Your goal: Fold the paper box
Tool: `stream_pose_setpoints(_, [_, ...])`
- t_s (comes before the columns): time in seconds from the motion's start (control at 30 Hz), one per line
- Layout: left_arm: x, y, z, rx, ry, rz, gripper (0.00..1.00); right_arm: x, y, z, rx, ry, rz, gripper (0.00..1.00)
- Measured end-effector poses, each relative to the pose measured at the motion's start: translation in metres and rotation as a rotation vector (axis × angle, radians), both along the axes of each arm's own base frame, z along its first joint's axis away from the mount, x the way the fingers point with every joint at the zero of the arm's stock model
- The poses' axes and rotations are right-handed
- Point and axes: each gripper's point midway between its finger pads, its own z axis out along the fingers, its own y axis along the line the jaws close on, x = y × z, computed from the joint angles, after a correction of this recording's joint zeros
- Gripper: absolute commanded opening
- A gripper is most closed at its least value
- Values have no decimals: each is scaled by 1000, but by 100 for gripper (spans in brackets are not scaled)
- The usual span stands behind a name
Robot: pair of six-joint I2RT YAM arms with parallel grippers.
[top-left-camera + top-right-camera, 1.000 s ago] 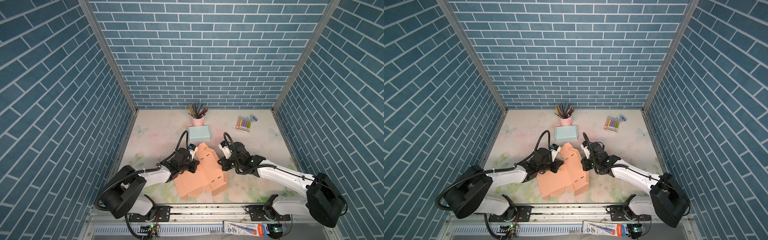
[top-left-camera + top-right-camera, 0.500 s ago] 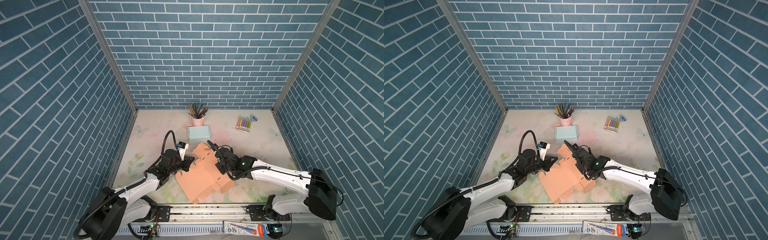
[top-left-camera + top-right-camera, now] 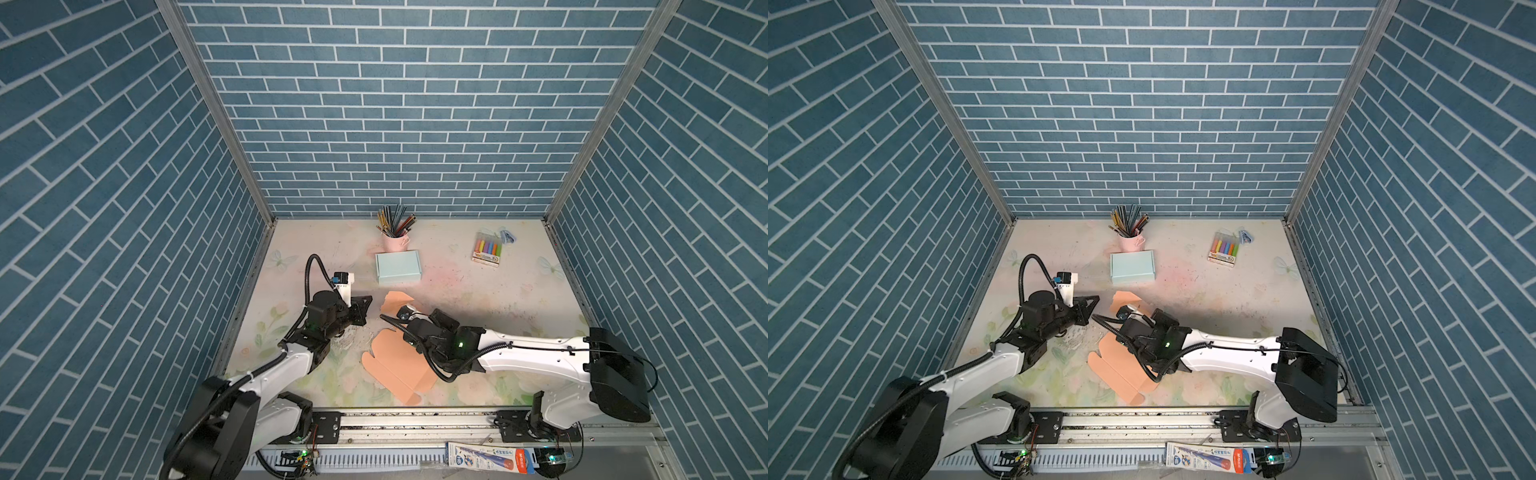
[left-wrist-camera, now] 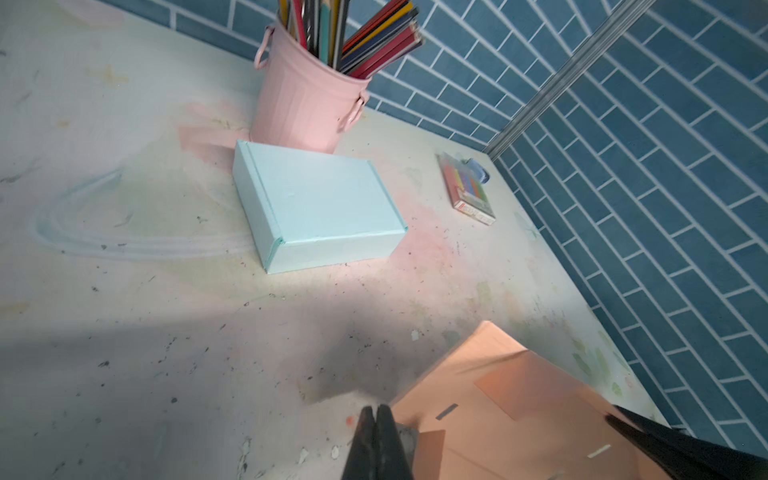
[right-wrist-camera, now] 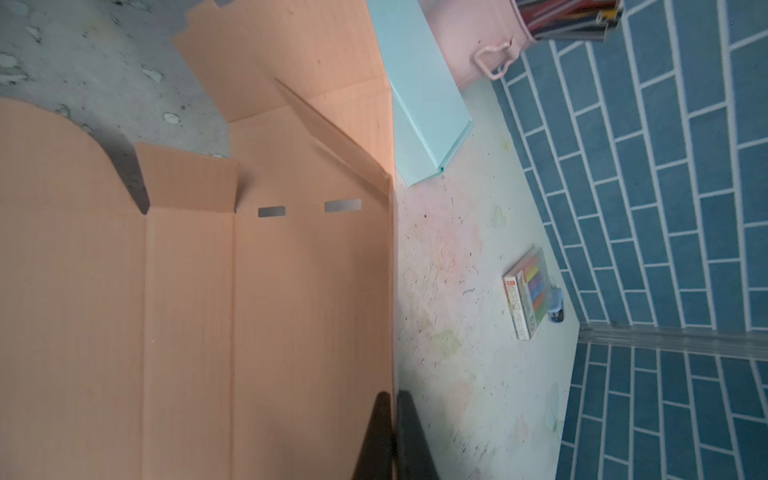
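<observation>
Barely begun: pinches edge of nearly flat peach cardboard blank (image 3: 395,365) with right gripper (image 5: 392,411); left gripper (image 4: 376,415) fingers together, empty.

My two top cameras hang high over the front of the table (image 3: 478,299), side by side, looking down from afar at nearly the same whole scene. My left wrist camera sits low, facing the blue box (image 4: 316,199) and pencil cup (image 4: 303,108); my right one, rolled sideways close above the orange cardboard (image 5: 187,311), sees both too.
</observation>
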Motion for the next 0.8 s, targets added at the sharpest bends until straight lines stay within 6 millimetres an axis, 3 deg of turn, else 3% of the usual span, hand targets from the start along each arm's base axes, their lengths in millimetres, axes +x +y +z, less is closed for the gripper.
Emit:
stream_pose_setpoints(0.2, [12,-13,-20,-22,60,-56,0,-6,8,-7,-82,-34,111,0])
stream_pose_setpoints(0.4, [10,-22,-35,-39,96,-111,0,-5,13,-10,-137,-73,178,0])
stream_pose_setpoints(0.8, [-1,-31,-33,-79,75,-184,0,0,19,-16,-209,-162,242,0])
